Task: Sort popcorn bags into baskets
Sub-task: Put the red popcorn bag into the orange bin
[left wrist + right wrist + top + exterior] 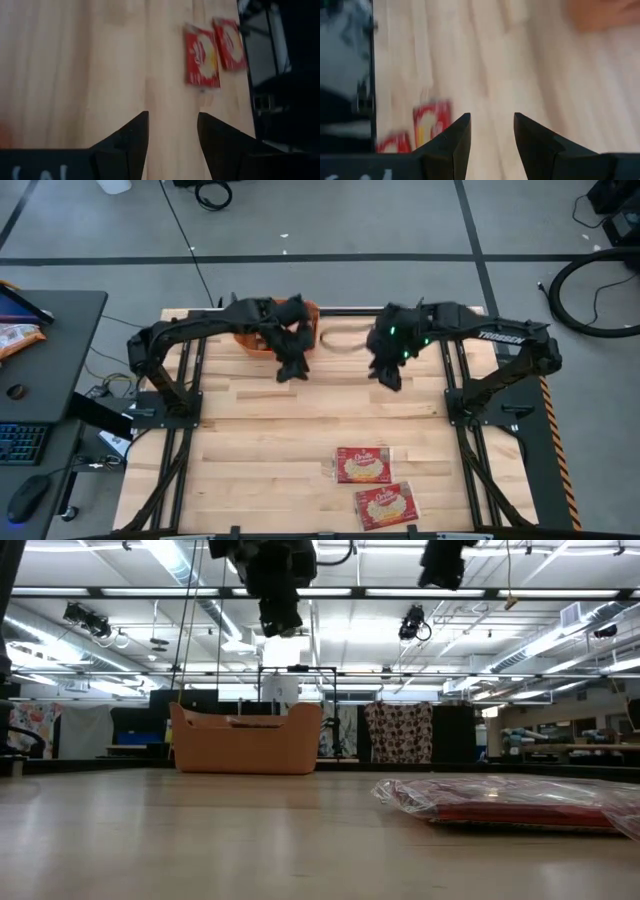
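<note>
high view — two popcorn bags near table edge

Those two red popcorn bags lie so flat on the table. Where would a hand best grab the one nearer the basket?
Probably from straight above, pinching a short sealed end of the popcorn bag. It lies flat on the wooden table, offering no side grip, and its far long edge is clear of the second bag.

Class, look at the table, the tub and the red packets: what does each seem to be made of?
Table: pale wood, shown by planks and grain. Tub: probably matte orange plastic, with smooth plain walls. Packets: likely glossy plastic film; the crinkled clear edge shines in the low view.
</note>
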